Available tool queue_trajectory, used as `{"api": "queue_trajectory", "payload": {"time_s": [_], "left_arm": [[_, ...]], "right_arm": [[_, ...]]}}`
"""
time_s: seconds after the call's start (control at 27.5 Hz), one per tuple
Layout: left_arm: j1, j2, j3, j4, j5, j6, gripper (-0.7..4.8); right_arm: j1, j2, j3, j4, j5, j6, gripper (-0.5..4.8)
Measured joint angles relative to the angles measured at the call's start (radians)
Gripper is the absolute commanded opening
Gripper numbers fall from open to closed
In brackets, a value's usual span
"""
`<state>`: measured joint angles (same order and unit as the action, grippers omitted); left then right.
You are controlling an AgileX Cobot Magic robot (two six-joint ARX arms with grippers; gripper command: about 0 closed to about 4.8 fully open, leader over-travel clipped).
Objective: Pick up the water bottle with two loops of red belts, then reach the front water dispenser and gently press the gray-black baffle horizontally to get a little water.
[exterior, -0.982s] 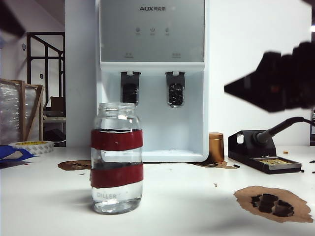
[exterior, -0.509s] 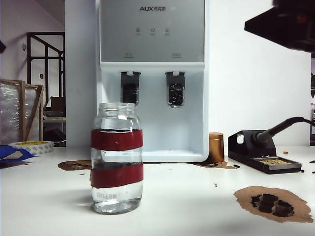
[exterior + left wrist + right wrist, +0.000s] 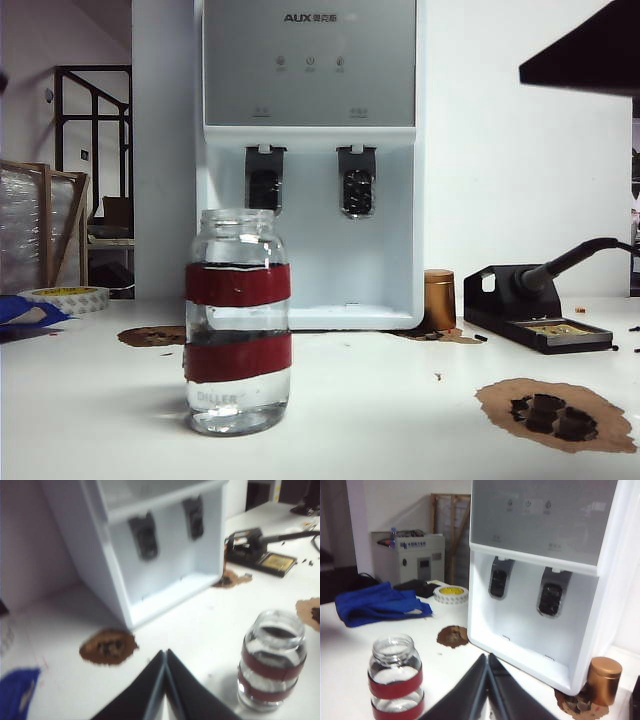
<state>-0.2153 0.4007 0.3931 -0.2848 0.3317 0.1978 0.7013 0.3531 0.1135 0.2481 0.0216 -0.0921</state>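
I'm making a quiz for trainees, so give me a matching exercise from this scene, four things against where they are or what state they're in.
Things:
1. clear glass jar with two red bands
2. small gold tin
3. roll of white tape
4. right gripper

Descriptions:
A. shut, holding nothing
B. far left on the table
C. standing in front of the white water dispenser, untouched
D. beside the dispenser's right edge

Pairs: 1-C, 2-D, 3-B, 4-A

Gold canister, soldering station, tape roll, blue cloth.
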Motion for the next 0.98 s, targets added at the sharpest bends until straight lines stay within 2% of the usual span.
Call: {"api": "queue_trajectory", "payload": {"time_s": [0.36,0.58,0.98], "left_arm": [[0.127,0.000,-0.016,0.076,0.016,-0.129,-0.05],[0.136,0.000,-0.134,0.270,0.025,-0.256,-0.05],[0.140,0.000,-0.214,0.476,0.049,-0.293,-0.05]], "right_arm": [[0.000,-0.016,0.000,-0.139,0.000,0.048,-0.02],[0.000,-0.016,0.000,-0.215,0.013,0.051,-0.02],[0.000,-0.016,-0.013,-0.214,0.049,0.071,-0.02]]}}
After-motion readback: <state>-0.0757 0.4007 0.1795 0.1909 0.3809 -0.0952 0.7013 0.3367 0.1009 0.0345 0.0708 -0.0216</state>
